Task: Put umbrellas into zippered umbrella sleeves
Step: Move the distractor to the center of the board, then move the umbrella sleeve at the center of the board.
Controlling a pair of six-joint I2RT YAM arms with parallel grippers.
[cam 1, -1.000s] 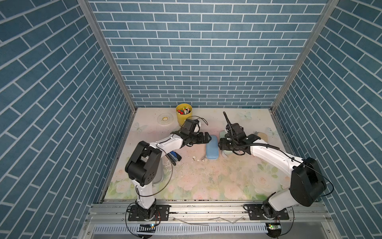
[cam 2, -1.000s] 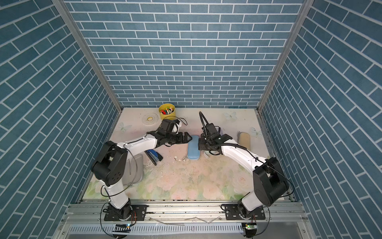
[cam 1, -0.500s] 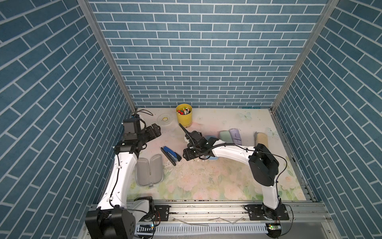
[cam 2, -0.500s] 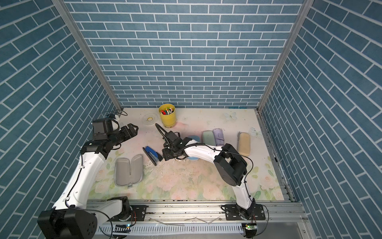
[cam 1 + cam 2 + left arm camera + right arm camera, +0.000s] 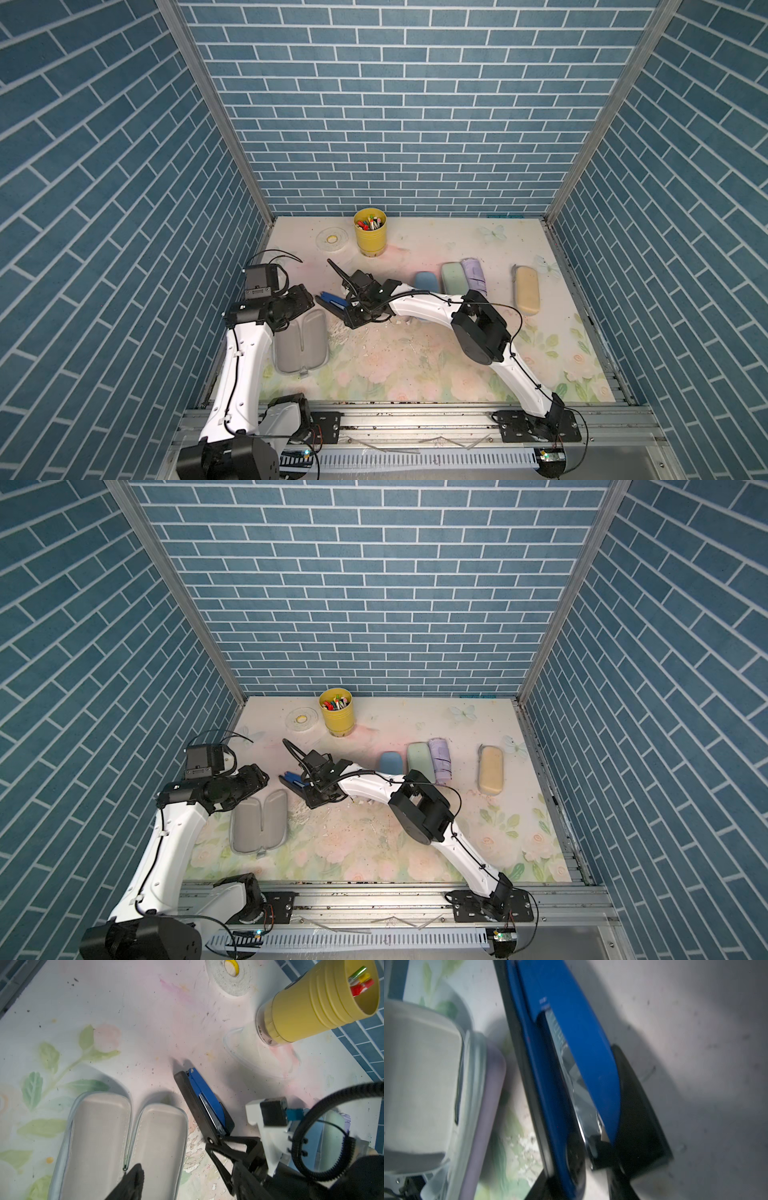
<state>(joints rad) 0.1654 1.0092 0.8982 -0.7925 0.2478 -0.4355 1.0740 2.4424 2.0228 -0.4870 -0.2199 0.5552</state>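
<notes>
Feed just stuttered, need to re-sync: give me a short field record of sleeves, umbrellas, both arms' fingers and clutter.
open sleeve: lilac-shelled clamshell zip sleeve, lying open, pale inside up, empty
closed sleeves: light blue sleeve, mint sleeve, cream sleeve, on the right arm's side
umbrella visible: crinkled lilac fabric umbrella, beside the mint sleeve
left fingers: over the open sleeve's end, nothing seen held
right fingers: at the blue-and-black stapler beside the open sleeve, grip unclear
clutter: yellow ribbed cup of pens, white tape roll
</notes>
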